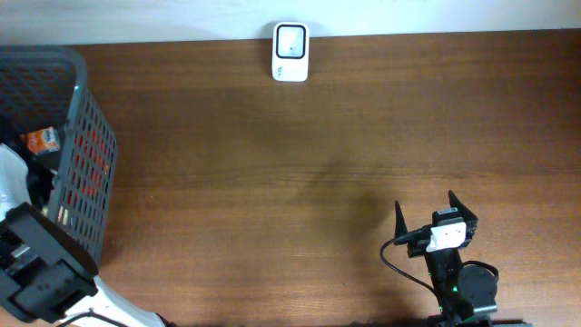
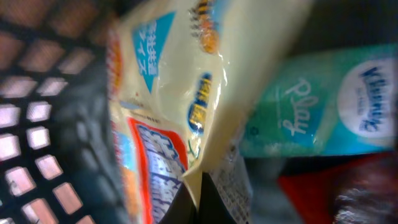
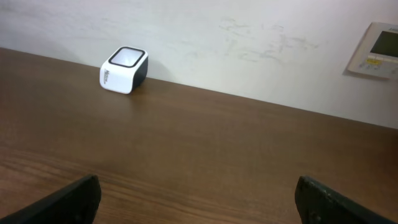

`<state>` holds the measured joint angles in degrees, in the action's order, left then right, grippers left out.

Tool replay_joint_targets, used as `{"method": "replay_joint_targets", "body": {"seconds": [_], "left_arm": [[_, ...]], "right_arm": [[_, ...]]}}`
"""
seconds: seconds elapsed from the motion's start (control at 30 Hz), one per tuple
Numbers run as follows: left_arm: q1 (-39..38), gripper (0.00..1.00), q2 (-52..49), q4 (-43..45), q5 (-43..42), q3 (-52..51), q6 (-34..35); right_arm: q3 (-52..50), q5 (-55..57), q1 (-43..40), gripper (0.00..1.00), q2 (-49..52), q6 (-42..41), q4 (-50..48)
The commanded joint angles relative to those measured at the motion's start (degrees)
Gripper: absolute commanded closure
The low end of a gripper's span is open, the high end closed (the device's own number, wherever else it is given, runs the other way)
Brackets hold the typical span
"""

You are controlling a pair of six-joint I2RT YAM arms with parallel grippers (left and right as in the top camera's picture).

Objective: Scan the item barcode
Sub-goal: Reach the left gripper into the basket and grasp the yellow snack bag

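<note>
**Pick-up stage of the scan.** The left gripper (image 2: 200, 202) is shown closed on the lower edge of a cream packet (image 2: 168, 93). The packet is inside the basket (image 1: 86, 154) at the table's left end, and a teal tissue pack (image 2: 311, 106) lies just beside it. The right gripper (image 1: 424, 204) is held wide open and empty over the table (image 1: 318, 163), near its front edge. The scanner (image 1: 290, 52) stands at the far edge, well apart from both arms. The hold is judged thin, taken on a crinkly edge only. The packet should therefore be lifted straight and slowly, clear of the mesh wall. It should then be carried to the scanner with its coded face turned to the window. No barcode can be made out here.
</note>
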<state>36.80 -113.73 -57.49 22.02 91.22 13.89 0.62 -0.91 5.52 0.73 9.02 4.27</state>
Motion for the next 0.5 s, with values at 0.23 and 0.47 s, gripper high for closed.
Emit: {"method": "replay_joint_targets", "body": {"seconds": [0.23, 0.47], "left_arm": [[-0.9, 1.00, 12.4, -2.2, -10.7, 18.1, -0.8], [-1.9, 1.00, 21.7, -0.3, -17.4, 18.1, -0.8]], "right_arm": [[-0.3, 0.5, 0.5, 0.01, -0.4, -0.4, 0.3], [-0.3, 0.5, 0.5, 0.01, -0.4, -0.4, 0.3]]}}
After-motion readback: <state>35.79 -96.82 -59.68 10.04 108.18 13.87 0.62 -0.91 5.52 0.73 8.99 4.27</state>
